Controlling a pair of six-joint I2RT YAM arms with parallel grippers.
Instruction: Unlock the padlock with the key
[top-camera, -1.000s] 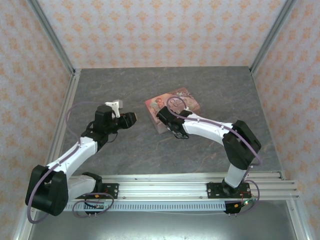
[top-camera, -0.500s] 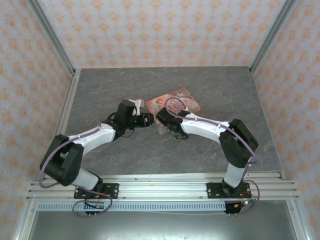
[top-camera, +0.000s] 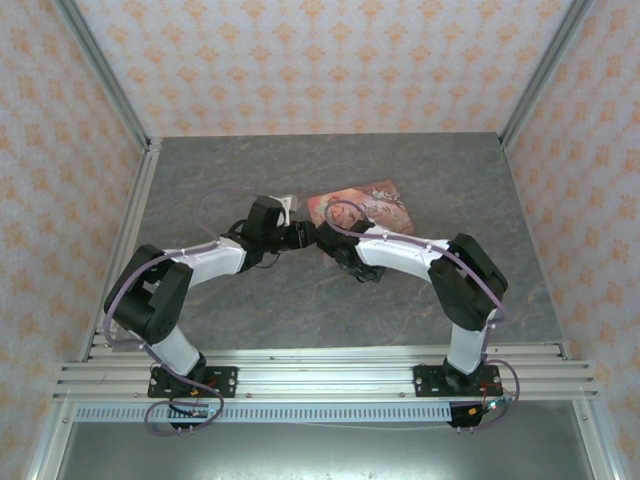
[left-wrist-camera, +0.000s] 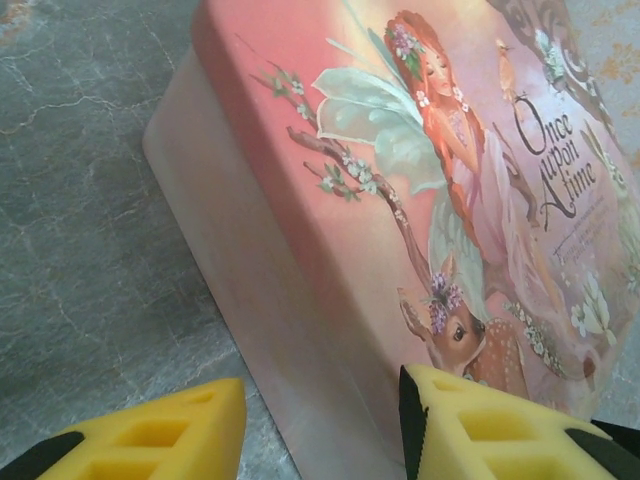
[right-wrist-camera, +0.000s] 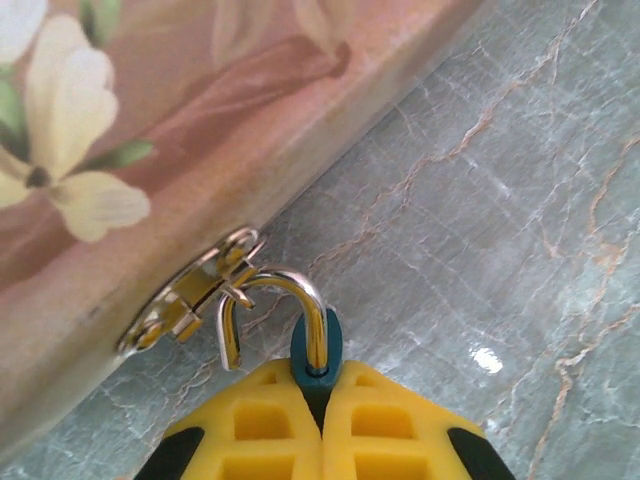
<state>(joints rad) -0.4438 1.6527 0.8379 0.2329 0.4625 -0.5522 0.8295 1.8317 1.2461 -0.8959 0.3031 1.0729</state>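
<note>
My right tool was clamped fully shut on the teal body of the padlock. Its 2 yellow fingers were pressed together, so only the top of the body showed above them. The silvery shackle arched out of the body and hooked through the metal hasp on the side wall of the pink tin box. That put the padlock just beside the tin, with the grey marbled bench behind it.

My left tool stood partly open and held nothing. 1 finger sat over bare bench. The other sat in front of the tin's illustrated lid, which showed a red-haired fairy, a fawn and the words "Once upon a time". The tin's near wall ran down into the gap between them. I could not tell whether the finger on the lid side touched the tin.

From overhead, both tools met nose to nose at the tin's left end, near mid-bench.
</note>
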